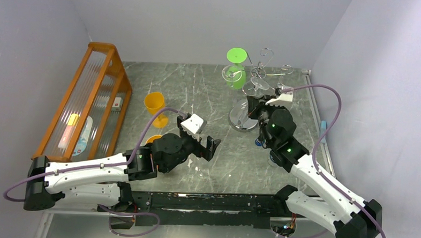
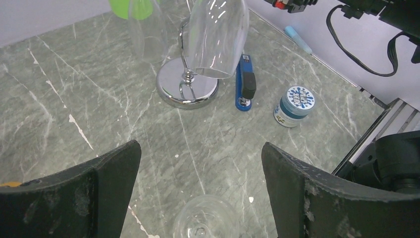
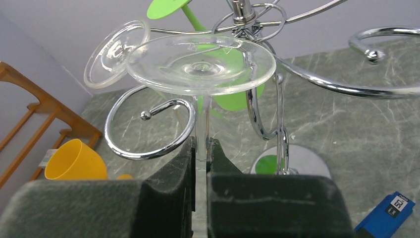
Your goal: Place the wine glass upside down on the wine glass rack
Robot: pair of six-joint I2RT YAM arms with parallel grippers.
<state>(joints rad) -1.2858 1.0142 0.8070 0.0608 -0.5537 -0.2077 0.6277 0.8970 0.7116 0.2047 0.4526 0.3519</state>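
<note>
Pinching the wine glass [image 3: 200, 64] by its upright stem, my right gripper [image 3: 200, 148] is clamped tight; the wine glass rack [image 3: 241, 10] curls just left of it.

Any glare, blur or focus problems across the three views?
Top external: evenly lit, sharp, soft shadows. Left wrist: white highlights streak the inverted wine glass, and the rack base mirrors its surroundings. Right wrist: tool pads soft in the foreground, glass foot crisp.
</note>
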